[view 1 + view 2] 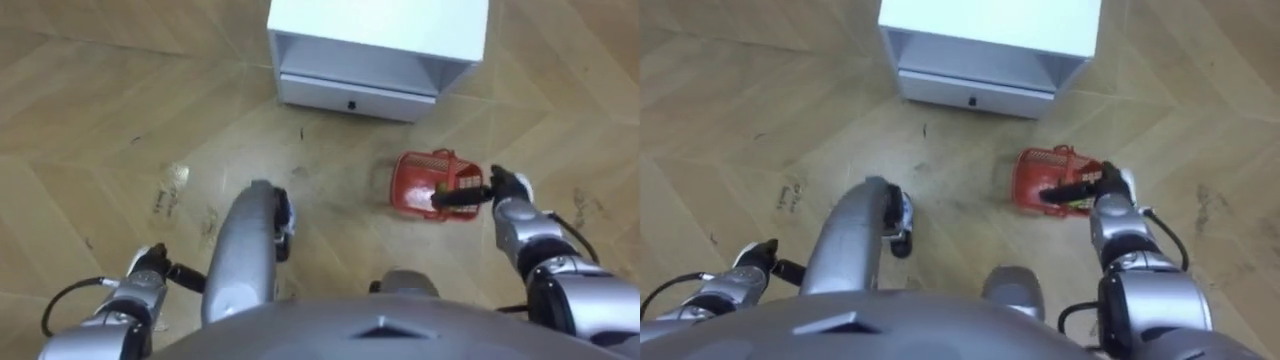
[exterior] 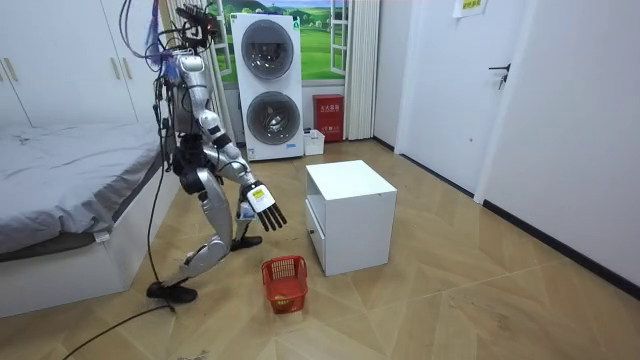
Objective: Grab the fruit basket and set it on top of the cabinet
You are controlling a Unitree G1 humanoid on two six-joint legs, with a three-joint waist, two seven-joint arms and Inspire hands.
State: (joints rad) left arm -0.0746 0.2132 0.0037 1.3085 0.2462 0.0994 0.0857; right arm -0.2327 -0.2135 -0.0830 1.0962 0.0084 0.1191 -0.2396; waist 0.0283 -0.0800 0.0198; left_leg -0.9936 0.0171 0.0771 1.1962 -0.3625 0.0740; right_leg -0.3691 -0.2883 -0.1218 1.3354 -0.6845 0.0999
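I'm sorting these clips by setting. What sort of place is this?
Likely a home bedroom with a laundry corner: a bed at the room view's left, stacked washing machines at the back, and a white cabinet on the wood floor near the basket.

The fruit basket [image 1: 432, 185] is bright red, with a grid of little holes in its sides. The right robot hand [image 1: 500, 190] is black, and the arm behind it is shiny grey. The floor [image 1: 100, 120] is light brown wood laid in a zigzag pattern, with a few dark scuff marks. The cabinet [image 1: 375, 45] is white, with one tiny dark knob on its drawer. The washer [image 2: 270, 85] is white with dark round doors. The bed [image 2: 60, 165] is grey.
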